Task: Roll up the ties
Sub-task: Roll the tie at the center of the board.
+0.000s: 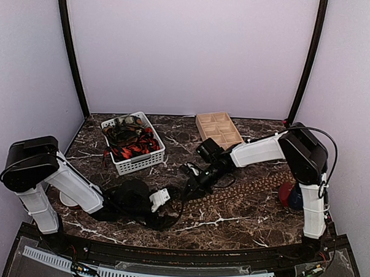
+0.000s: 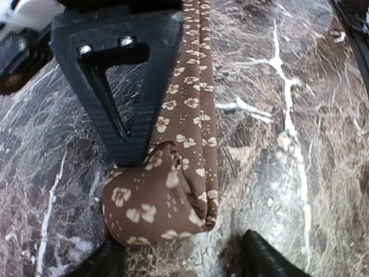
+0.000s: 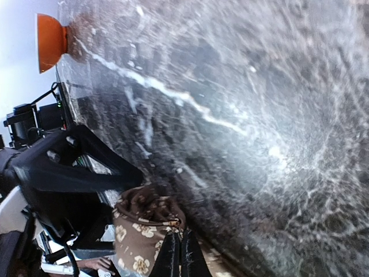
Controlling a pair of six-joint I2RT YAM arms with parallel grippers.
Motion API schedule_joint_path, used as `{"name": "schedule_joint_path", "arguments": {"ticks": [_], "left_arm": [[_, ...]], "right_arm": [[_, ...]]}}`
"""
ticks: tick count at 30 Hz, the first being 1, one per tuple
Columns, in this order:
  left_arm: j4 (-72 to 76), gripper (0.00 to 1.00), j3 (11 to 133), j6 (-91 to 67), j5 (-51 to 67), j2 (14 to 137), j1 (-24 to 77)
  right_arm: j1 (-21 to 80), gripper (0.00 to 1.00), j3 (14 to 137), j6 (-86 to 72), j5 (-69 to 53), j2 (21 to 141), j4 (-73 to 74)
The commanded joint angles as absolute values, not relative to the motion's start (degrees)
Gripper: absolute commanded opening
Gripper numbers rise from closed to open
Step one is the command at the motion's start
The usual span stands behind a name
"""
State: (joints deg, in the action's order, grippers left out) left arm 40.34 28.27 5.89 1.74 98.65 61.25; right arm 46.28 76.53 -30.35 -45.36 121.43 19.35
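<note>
Desk (image 2: 305, 115): dark marble pattern with white veins.
Brown tie (image 1: 250, 187): brown cloth with small tan flowers, lying flat on the desk as a long strip that runs from the right side in toward the middle.
Rolled end (image 2: 153, 205): the tie's end at the middle of the desk is curled into a loose, lumpy roll resting on the surface. The free strip runs straight off it.
Left claw (image 2: 179, 249): wide and low over the desk, with one finger on each side of the rolled end. One finger (image 2: 104, 261) sits right at the roll's edge. The other stands apart from it, with bare desk between, so the cloth is not gripped.
Right claw (image 3: 180, 238): fingers pressed tight together with the tip down at the roll, and the strip passes along one side of them. Whether any cloth is pinched between them cannot be told.
Arms: the left one reaches in from the left and the right one from the right. The two claws face each other across the roll near the middle of the desk.
Spare ties (image 1: 131, 143): red-and-black and dark ones, heaped in a basket.
Basket (image 1: 141, 166): white with slotted walls, at the back left of the desk, well apart from the brown tie.
Wooden tray (image 1: 202, 122): pale and divided into compartments, at the back middle, behind the right arm.
Orange round thing (image 3: 51, 41): at the right side of the desk, near the right arm's base.
</note>
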Motion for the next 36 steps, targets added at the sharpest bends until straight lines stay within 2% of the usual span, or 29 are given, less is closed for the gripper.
{"name": "schedule_joint_path", "arguments": {"ticks": [1,6,12,14,18,27,31,36], "left_arm": [[38.8,0.82,28.4,5.0,1.5,96.9,61.1],[40.2,0.87,31.4,1.4,-0.4,100.9,61.2],[41.1,0.87,33.9,0.0,1.4,104.4,61.2],[40.5,0.8,34.1,0.4,2.8,104.9,61.2],[41.9,0.54,31.5,1.7,2.5,104.1,61.3],[41.4,0.37,27.9,9.4,0.2,102.2,61.1],[41.4,0.41,26.8,10.0,0.3,101.1,60.9],[41.4,0.69,26.6,7.3,3.3,99.6,60.9]], "right_arm": [[47.1,0.0,77.0,-30.2,-45.4,122.7,19.1],[47.1,0.0,76.8,-29.2,-45.0,121.8,20.5],[47.1,0.0,76.1,-29.3,-44.8,120.8,20.6],[47.2,0.0,76.1,-29.3,-44.7,120.6,20.7],[47.1,0.0,76.4,-29.2,-45.0,119.4,21.2],[47.3,0.0,76.1,-28.9,-46.9,117.7,20.7],[48.0,0.0,75.9,-27.9,-46.6,119.6,20.6],[48.0,0.0,75.3,-27.2,-45.3,120.7,20.9]]}}
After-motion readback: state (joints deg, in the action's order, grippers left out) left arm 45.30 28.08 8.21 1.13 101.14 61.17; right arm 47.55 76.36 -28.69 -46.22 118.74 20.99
